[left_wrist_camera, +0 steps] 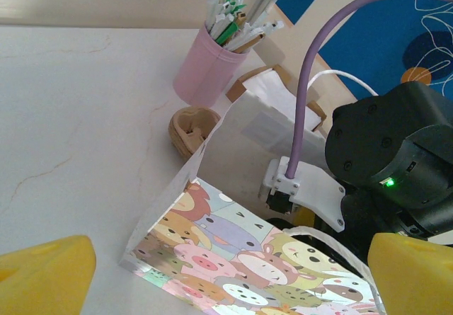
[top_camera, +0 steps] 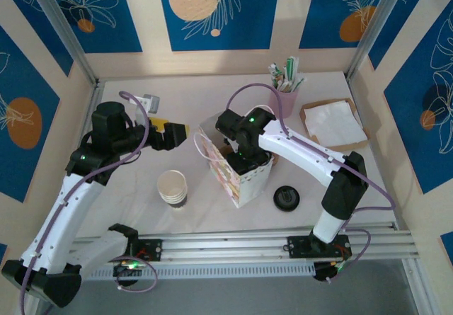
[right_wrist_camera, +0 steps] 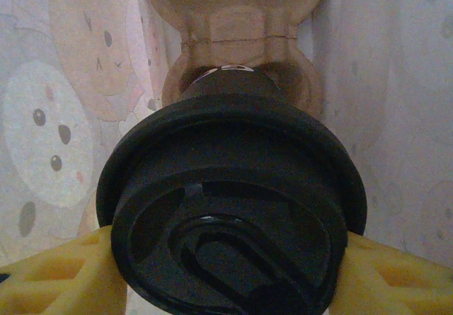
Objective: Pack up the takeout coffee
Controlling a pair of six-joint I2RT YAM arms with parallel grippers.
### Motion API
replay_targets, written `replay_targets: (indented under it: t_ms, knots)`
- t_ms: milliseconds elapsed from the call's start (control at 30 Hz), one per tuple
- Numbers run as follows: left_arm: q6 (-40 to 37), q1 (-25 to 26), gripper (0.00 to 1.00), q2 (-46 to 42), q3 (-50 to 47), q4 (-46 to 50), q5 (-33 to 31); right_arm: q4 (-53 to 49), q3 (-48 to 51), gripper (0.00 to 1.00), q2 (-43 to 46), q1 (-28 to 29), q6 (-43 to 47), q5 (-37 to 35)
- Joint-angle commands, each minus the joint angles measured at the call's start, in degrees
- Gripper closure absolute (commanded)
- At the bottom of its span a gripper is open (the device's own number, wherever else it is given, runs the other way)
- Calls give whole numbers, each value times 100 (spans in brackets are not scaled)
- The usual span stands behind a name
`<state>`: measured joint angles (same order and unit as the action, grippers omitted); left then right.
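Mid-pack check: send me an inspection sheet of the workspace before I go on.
Surface: pale table, nothing spilled.
Job's things: takeout coffee inside the printed paper bag.
Clutter: cup stack, loose black lid, pink pot of sticks, napkin tray, brown cardboard holder.
Grippers: left gripper open beside the bag; right gripper shut on the coffee's lid.
Cables: purple cables loop clear off both arms.
Surroundings: blue leaf-print panels.
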<state>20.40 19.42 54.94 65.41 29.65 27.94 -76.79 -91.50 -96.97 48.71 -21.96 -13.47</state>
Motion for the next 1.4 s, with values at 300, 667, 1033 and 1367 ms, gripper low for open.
replay_targets:
  t_ms: [300,667,1033,1367]
  knots:
    - [-133,71,1,-27,93,15,-52,-275,-91,39,-70,-28,-94,100]
    - [-129,72,1,-37,95,27,-52,-310,-121,39,-58,-28,-113,99]
    - [-133,79,1,-27,86,15,-45,-307,-96,39,-74,-32,-107,108]
    - [-131,72,1,-36,103,23,-52,-360,-138,39,-91,-28,-122,111]
